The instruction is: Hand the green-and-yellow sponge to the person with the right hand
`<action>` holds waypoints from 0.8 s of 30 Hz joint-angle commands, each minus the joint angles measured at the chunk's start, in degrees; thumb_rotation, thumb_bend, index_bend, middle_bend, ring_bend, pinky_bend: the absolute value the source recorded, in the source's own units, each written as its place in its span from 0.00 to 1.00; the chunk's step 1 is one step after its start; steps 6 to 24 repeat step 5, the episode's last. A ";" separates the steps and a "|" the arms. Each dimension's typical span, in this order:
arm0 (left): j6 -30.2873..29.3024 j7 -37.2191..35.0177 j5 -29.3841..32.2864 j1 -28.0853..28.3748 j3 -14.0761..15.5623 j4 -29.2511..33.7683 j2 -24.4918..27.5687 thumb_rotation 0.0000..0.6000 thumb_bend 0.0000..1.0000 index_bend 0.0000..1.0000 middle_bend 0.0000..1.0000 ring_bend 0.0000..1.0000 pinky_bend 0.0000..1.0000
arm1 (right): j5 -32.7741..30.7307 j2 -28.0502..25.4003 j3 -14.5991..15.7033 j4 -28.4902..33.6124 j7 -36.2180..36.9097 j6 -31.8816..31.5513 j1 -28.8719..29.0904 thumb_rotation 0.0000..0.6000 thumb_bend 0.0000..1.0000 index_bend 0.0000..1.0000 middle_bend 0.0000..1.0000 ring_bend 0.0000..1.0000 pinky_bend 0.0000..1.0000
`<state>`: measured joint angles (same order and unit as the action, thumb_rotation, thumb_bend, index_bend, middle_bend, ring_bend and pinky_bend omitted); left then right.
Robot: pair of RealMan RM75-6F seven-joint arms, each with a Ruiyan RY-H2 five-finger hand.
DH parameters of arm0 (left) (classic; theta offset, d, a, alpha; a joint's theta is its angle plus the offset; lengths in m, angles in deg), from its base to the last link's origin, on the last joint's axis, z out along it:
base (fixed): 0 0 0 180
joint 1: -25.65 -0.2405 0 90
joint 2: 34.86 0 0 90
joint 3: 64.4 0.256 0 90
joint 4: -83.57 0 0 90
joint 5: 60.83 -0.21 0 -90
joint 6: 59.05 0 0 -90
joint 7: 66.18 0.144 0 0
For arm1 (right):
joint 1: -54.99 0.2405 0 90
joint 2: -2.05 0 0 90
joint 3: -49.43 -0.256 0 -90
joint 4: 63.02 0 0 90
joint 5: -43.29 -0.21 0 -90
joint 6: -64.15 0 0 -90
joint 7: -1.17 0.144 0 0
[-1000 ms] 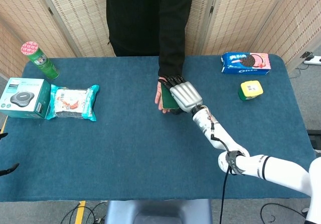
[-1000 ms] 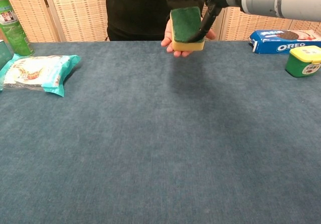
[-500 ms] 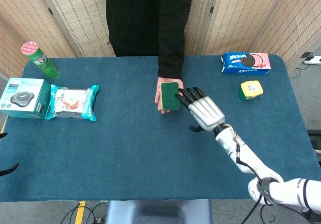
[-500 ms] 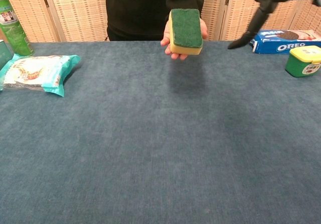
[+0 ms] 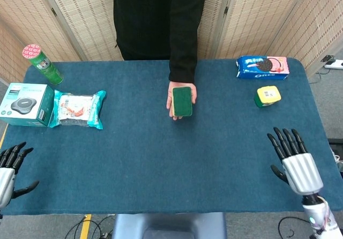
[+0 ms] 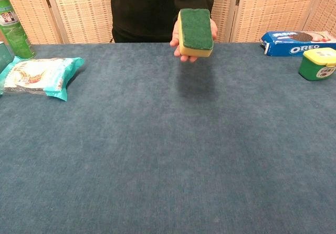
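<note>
The sponge [image 5: 182, 101], green side up over its yellow layer, lies in the person's palm [image 5: 181, 103] held above the surface [image 5: 161, 158] near the middle of its far edge. The right robot hand [image 5: 293, 161] hovers by the near right corner, well apart from the sponge, fingers spread and holding nothing. The left robot hand [image 5: 9, 169] sits at the near left corner, fingers apart and likewise empty.

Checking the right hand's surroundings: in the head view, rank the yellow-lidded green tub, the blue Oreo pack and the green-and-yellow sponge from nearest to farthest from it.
From the right hand:
1. Yellow-lidded green tub, just beyond it, right side.
2. Blue Oreo pack, far right edge.
3. Green-and-yellow sponge, on the person's palm, centre.
</note>
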<state>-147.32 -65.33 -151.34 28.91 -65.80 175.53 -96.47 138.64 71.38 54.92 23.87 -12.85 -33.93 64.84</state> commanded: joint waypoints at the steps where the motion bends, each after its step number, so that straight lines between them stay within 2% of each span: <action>1: 1.14 0.24 -0.57 0.64 0.60 0.27 -0.30 1.00 0.20 0.19 0.10 0.11 0.16 | 2.85 1.69 0.92 -2.32 3.21 -3.89 -3.26 1.00 0.12 0.00 0.00 0.00 0.00; 5: 2.17 0.13 -0.93 1.04 1.19 0.40 -0.33 1.00 0.20 0.19 0.10 0.11 0.16 | 3.17 0.99 0.38 -1.83 5.07 -3.61 -3.88 1.00 0.12 0.00 0.00 0.00 0.00; 24: 2.17 0.13 -0.93 1.04 1.19 0.40 -0.33 1.00 0.20 0.19 0.10 0.11 0.16 | 3.17 0.99 0.38 -1.83 5.07 -3.61 -3.88 1.00 0.12 0.00 0.00 0.00 0.00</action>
